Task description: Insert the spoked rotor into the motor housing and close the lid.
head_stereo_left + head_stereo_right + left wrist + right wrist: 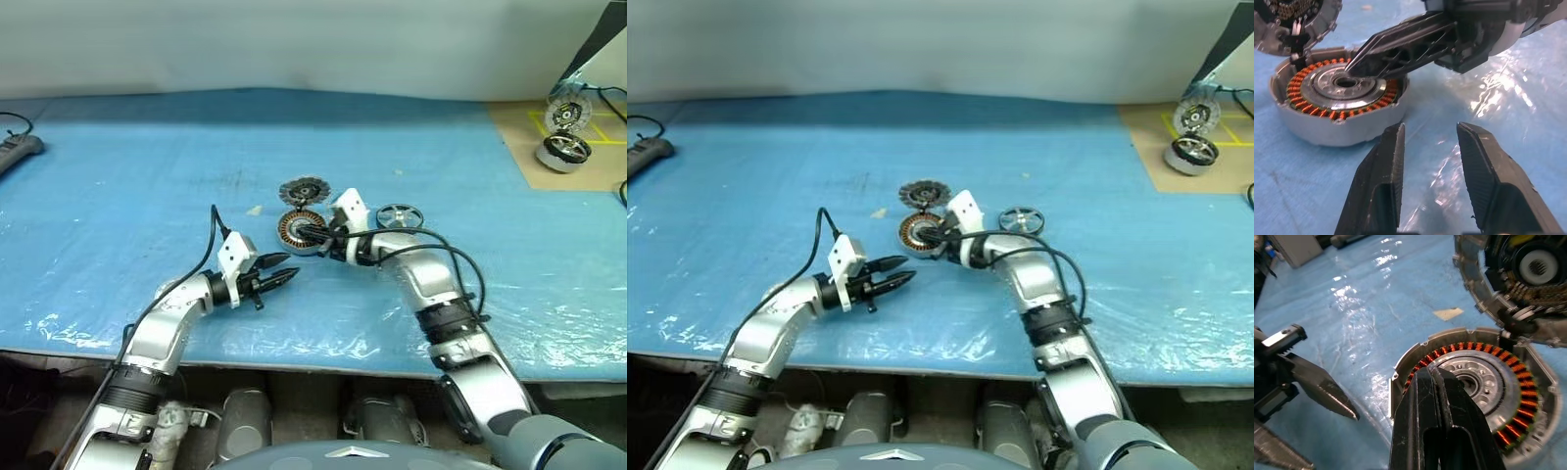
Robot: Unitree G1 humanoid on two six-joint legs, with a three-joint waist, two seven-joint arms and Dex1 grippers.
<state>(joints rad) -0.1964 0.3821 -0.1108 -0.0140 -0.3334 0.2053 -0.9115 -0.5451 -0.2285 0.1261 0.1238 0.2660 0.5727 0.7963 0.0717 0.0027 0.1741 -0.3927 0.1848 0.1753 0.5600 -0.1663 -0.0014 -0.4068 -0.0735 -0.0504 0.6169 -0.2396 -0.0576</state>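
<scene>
The motor housing (288,233) stands open on the blue sheet, its copper windings (1312,107) ringing a silver centre plate. Leaning against its far rim is the lid (304,190), inner face showing. The spoked rotor (400,216) lies flat just right of the housing, beside my right wrist. My right gripper (1432,374) is shut and empty, with its tips over the housing's centre plate. My left gripper (1430,129) hovers open and empty a short way in front of the housing, pointing at it.
A brown board (519,137) at the back right carries a similar motor (563,152) and wheel (568,113). A black device (15,152) lies at the far left. A small pale scrap (254,210) sits left of the housing. The table's front edge (294,357) runs under my forearms.
</scene>
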